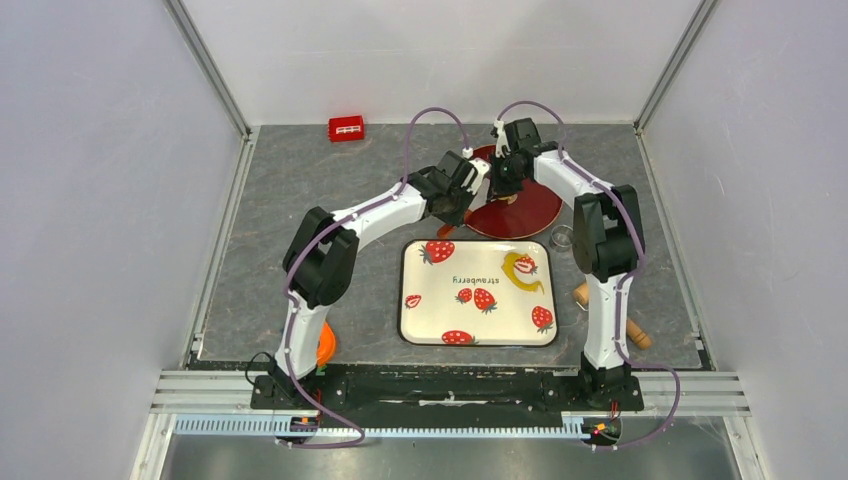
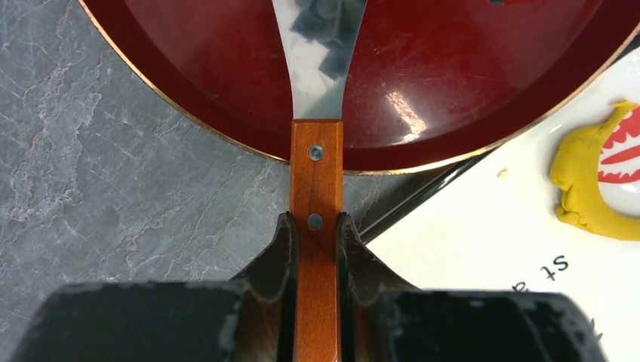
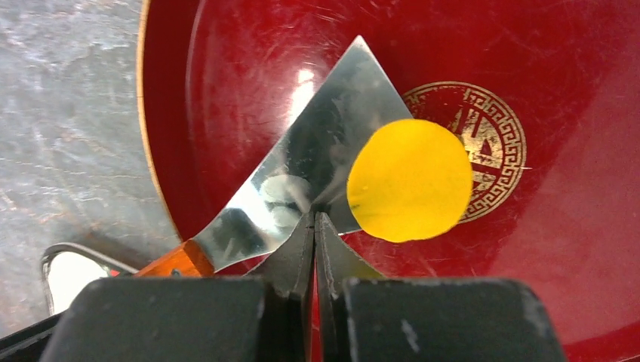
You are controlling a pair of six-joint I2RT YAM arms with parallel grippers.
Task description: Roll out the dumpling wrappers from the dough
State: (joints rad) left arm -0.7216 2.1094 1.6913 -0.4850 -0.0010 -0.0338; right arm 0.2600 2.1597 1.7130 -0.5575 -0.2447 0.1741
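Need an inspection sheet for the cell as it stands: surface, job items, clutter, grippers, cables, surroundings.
Surface: grey marbled mat; white strawberry-print tray on it, dark red round plate beyond the tray.
Job's things: round yellow dough disc partly on the blade of the wooden-handled metal spatula, partly over the plate; ragged yellow dough strip on the tray.
Clutter: small red box at the far edge; metal ring cutter and tan wooden roller by the right arm; orange object by the left base.
Grippers: left gripper shut on the spatula handle; right gripper shut, tips at the disc's edge.
Cables: purple cables looped along both arms, no snag seen.
Surroundings: white panel walls; nothing else seen.
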